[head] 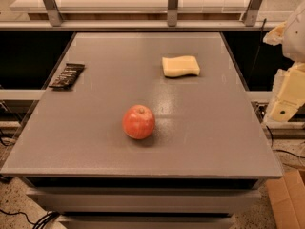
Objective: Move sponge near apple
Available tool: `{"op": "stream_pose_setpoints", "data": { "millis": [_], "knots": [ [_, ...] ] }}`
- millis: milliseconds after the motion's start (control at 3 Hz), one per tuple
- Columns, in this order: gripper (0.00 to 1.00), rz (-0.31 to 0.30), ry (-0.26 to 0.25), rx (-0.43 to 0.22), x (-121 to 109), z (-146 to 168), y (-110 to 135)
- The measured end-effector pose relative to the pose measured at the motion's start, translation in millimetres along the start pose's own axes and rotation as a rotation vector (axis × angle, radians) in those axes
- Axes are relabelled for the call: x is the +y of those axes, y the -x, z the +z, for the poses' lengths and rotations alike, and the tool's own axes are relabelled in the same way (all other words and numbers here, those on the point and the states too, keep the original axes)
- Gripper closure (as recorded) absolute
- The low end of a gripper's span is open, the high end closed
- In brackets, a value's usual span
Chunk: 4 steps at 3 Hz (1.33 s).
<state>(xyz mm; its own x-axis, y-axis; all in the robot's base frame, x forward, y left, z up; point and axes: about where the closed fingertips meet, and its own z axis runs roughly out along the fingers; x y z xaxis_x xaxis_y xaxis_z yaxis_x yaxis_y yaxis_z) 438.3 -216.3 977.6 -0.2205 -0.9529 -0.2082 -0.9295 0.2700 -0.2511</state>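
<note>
So the big grey counter [205,142] takes up most of the shot. It's a flat speckled top with what look like drawer fronts underneath on the near side. Behind it there's a pale shelf or ledge with slanted metal struts [172,4] standing in front of it.

The robot's arm is over on the right, past the counter's right edge and not above the surface at all. The cream-coloured claw [285,104] hangs there, roughly level with the middle of the counter's right side and well apart from everything on top. It isn't holding anything, but honestly I can't tell from this angle whether it's spread or pressed together.

Down in the bottom right corner, on the floor, is part of a cardboard box [288,199].

The sponge [180,66] is pale yellow with wavy edges and lies flat on the far half of the counter, a bit right of centre. The apple [138,121] is red-orange and sits nearer to the camera, slightly left of centre. The two aren't touching. There's a clear stretch of grey between them, with the sponge further back and to the right of the apple.

Last, a flat black ridged thing [67,75] lies by the left edge, well away from both.
</note>
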Motion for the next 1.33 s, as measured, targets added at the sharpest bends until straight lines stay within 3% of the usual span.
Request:
{"op": "stream_pose_setpoints", "data": {
  "millis": [667,1000,1333],
  "knots": [
    [0.00,-0.034,0.000,-0.026,-1.4,1.9,10.7],
    [0.00,-0.125,-0.007,-0.039,-15.0,9.3,36.6],
    [0.00,-0.261,-0.018,-0.028,-37.4,26.9,78.8]
  ]
}}
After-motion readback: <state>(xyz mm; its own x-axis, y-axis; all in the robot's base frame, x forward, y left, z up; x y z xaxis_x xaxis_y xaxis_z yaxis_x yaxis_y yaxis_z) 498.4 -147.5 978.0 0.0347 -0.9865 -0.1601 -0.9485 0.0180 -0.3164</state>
